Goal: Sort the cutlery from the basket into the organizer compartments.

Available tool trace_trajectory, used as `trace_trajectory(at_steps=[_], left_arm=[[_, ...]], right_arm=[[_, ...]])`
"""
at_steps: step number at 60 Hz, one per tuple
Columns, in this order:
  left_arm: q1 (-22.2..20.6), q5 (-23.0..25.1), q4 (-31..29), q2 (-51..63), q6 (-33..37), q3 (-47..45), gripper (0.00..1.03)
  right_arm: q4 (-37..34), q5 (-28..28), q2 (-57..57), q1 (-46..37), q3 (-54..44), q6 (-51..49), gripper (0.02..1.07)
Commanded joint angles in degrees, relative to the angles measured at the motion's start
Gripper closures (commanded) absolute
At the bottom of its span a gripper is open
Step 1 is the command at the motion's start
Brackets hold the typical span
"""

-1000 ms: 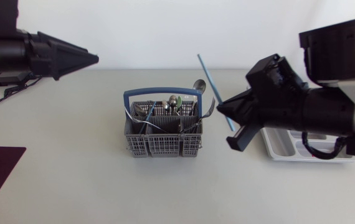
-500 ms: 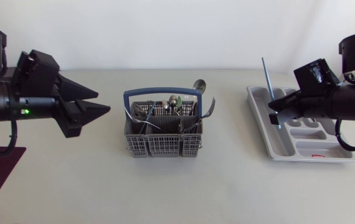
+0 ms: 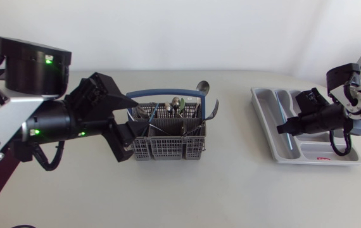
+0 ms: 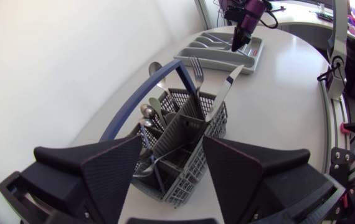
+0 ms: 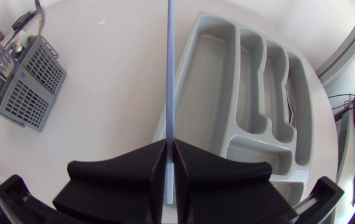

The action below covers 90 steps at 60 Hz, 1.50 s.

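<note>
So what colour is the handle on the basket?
Blue. The handle arches over the grey basket, clearest in the head view.

No text is legible anywhere; a small red mark on the organizer is unreadable.

Black joints join silver-grey links (green lights dot the left arm).

Basket end behind left claw, organizer middle behind right arm, blue utensil's kind unclear
</note>
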Motion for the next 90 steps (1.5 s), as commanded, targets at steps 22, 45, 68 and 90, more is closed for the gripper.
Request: trace_trajectory(at_steps=[22,45,68,90], left_arm=[[-9.01,-10.04,12.66,9.99,1.69,-3.02,0.36],[-13.32,-15.75,22.59,15.53,2.3,-4.61,0.36],[-16.05,-19.36,29.27,23.44,4.06,-3.29,0.37],[-17.72,-20.68,31.73,27.57,3.36,-0.47,0.49]], right_arm=[[1.52,4.3,17.5,-0.52,11.25,7.38,1.01],[1.87,5.09,22.25,-0.61,12.83,9.14,0.55],[3.54,5.09,14.08,1.06,6.5,8.35,0.2],[4.68,4.92,6.52,4.05,0.79,7.47,0.2]])
